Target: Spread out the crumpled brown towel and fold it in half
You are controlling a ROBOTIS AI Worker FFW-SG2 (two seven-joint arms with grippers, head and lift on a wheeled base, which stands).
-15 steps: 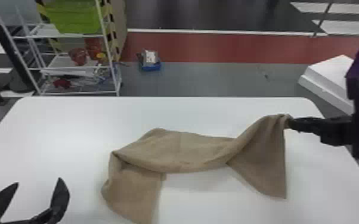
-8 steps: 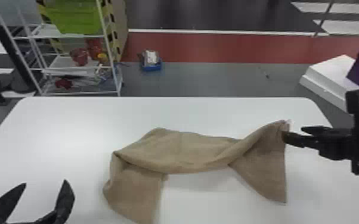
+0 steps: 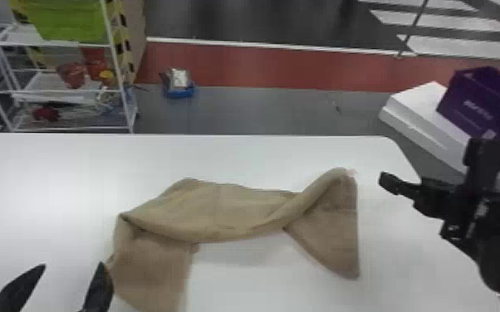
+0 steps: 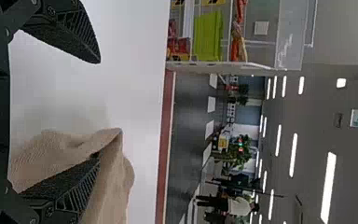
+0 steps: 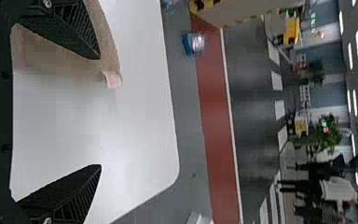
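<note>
Our black left tool [image 3: 73, 264] and black right tool [image 3: 393, 184] are both released, fingers wide apart; we see the crumpled brown cloth towel [image 3: 220, 211] between them on the white surface [image 3: 261, 162].

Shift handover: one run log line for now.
towel: twisted, not spread, on table | left gripper: open, by towel's left end | right gripper: open, right of towel

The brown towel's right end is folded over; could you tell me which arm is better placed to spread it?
Right, I would judge: the right gripper is open, close beside that end of the towel, while the left gripper is by the opposite end.
</note>
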